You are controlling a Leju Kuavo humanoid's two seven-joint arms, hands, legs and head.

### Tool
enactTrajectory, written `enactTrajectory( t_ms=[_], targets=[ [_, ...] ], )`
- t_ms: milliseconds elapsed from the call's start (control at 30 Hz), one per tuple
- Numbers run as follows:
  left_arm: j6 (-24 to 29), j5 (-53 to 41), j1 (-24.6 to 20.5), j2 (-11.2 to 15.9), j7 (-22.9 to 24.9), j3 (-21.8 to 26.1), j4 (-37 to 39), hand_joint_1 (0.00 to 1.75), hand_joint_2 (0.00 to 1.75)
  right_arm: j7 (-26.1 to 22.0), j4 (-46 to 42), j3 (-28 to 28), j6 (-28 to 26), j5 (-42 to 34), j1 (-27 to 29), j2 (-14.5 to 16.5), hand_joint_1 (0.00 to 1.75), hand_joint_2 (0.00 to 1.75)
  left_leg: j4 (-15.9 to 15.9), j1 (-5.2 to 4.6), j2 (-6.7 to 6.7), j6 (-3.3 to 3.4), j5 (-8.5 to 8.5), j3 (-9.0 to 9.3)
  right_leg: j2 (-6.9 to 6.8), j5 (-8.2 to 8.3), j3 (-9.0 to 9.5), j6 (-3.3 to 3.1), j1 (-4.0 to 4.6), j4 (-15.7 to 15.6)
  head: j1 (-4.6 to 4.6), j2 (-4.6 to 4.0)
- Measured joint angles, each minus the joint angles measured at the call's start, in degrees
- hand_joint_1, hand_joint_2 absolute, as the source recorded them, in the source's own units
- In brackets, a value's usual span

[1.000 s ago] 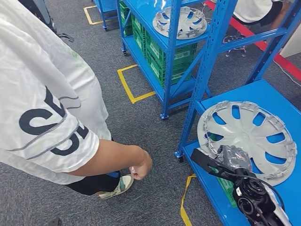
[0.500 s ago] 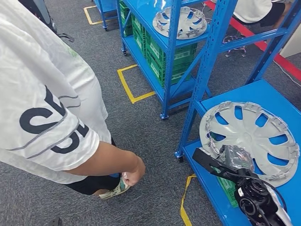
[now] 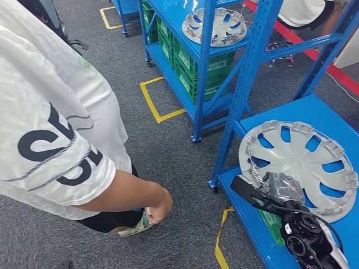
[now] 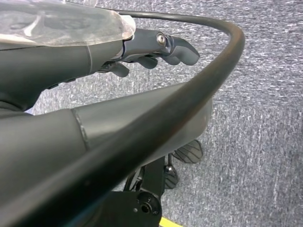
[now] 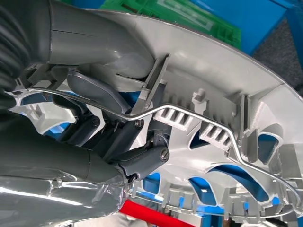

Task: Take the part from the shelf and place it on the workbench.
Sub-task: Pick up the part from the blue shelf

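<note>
The part is a silver hubcap (image 3: 304, 162) lying on the blue shelf board (image 3: 321, 109) at the right of the head view. My right hand (image 3: 281, 188) grips its near left rim. In the right wrist view the dark fingers (image 5: 107, 127) hook through the hubcap's ribbed underside (image 5: 214, 71), around its wire ring. My left hand (image 4: 157, 47) hangs over the grey carpet with its fingers apart and nothing in them.
A person in a white shirt (image 3: 55, 112) stands close on the left, one arm hanging down. A blue upright post (image 3: 245, 84) rises beside the shelf. A second hubcap (image 3: 213, 25) and green crates (image 3: 199, 61) sit on the far rack.
The hubcap has shifted slightly to the right with my right hand on it. The person's hand has dropped lower and moved left.
</note>
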Motion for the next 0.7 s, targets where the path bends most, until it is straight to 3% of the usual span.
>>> enactTrajectory(
  t_ms=[67, 133, 267, 333, 500, 700],
  targets=[
    [0.0, 0.5, 0.0, 0.1, 0.0, 0.0, 0.0, 0.00, 0.00, 0.0, -0.1, -0.1, -2.9, -1.5, 0.1, 0.0, 1.75, 1.75, 0.0, 0.00, 0.00, 0.00, 0.00, 0.00, 0.00, 0.00, 0.00, 0.00, 0.00, 0.0, 0.00, 0.00],
    [0.0, 1.2, 0.0, 0.2, 0.0, 0.0, 0.0, 0.00, 0.00, -1.2, -0.5, -0.3, -9.8, -5.2, 0.2, -0.2, 1.75, 1.75, 0.0, 0.00, 0.00, 0.00, 0.00, 0.00, 0.00, 0.00, 0.00, 0.00, 0.00, 0.0, 0.01, 0.00],
    [0.3, 2.8, 0.0, 0.3, -0.2, -0.1, 0.0, 0.00, 0.00, -9.6, -3.2, -0.5, -39.5, -19.2, 0.6, -1.9, 1.75, 1.75, 0.0, 0.00, 0.00, 0.01, -0.01, -0.01, 0.00, -0.01, 0.00, 0.00, -0.01, 0.0, 0.01, 0.00],
    [0.6, 3.2, 0.0, 0.3, -0.2, -0.1, 0.0, 0.00, 0.00, -12.3, -4.8, -0.7, -48.4, -22.1, 0.5, -2.7, 1.75, 1.75, 0.0, -0.01, 0.00, 0.00, -0.03, -0.01, 0.01, -0.02, 0.01, 0.00, -0.01, 0.0, 0.12, 0.00],
    [1.0, 3.9, -0.1, 0.3, -0.3, -0.5, 0.0, 0.00, 0.00, -16.4, -7.9, -1.0, -51.2, -23.5, 0.6, -3.6, 1.75, 1.75, 0.0, -0.01, 0.16, -0.02, -0.07, 0.01, 0.17, -0.01, -0.01, 0.00, -0.01, 0.0, 0.15, 0.00],
    [1.1, 4.3, -0.1, 0.3, -0.4, -0.8, 0.0, 0.00, 0.00, -18.0, -9.6, -0.8, -52.4, -23.9, 0.6, -3.7, 1.75, 1.75, 0.0, 0.01, 0.14, -0.02, -0.07, 0.01, 0.13, -0.02, -0.01, -0.01, 0.01, 0.0, 0.09, 0.00]
  ],
)
